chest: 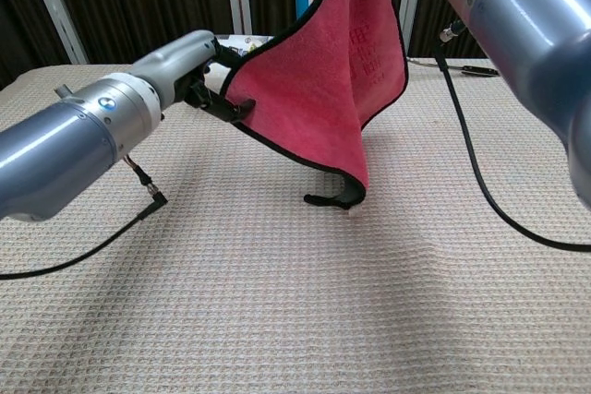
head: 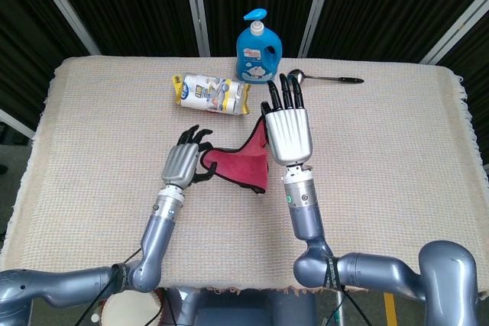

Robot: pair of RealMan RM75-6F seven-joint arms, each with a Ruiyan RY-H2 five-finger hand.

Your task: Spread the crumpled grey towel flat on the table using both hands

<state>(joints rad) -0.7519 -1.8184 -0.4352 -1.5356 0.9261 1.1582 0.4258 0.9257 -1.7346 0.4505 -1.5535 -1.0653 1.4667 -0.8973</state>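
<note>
towel: it's actually red/pink with a dark edge, not grey. The towel [chest: 319, 80] is hanging in the air between the two hands, stretched out partway, with its lowest corner just touching the surface [chest: 277, 320] near the middle.
left hand: the left hand [head: 182, 164] has its fingers curled onto the towel's left edge, pinching it, lifted a bit above the surface. The chest view shows dark fingertips [chest: 226, 110] hooked right at the black hem.
right hand: the right hand [head: 288, 131] is held up high, back of the hand facing the head camera, fingers pointing away. The towel's top hangs from under it, so it's holding that end, though the grip itself is hidden behind the hand and cut off at the top of the chest view.
surface: beige woven cloth covering the whole top.
behind the towel: a blue detergent bottle [head: 258, 49] stands at the far edge, a white and yellow packet [head: 212, 93] lies on its side just left of and in front of it, and a metal ladle [head: 321, 78] with a dark handle lies to the right of the bottle.
cable: a thin black cable [chest: 138, 219] hangs from the left arm, off the surface.
</note>
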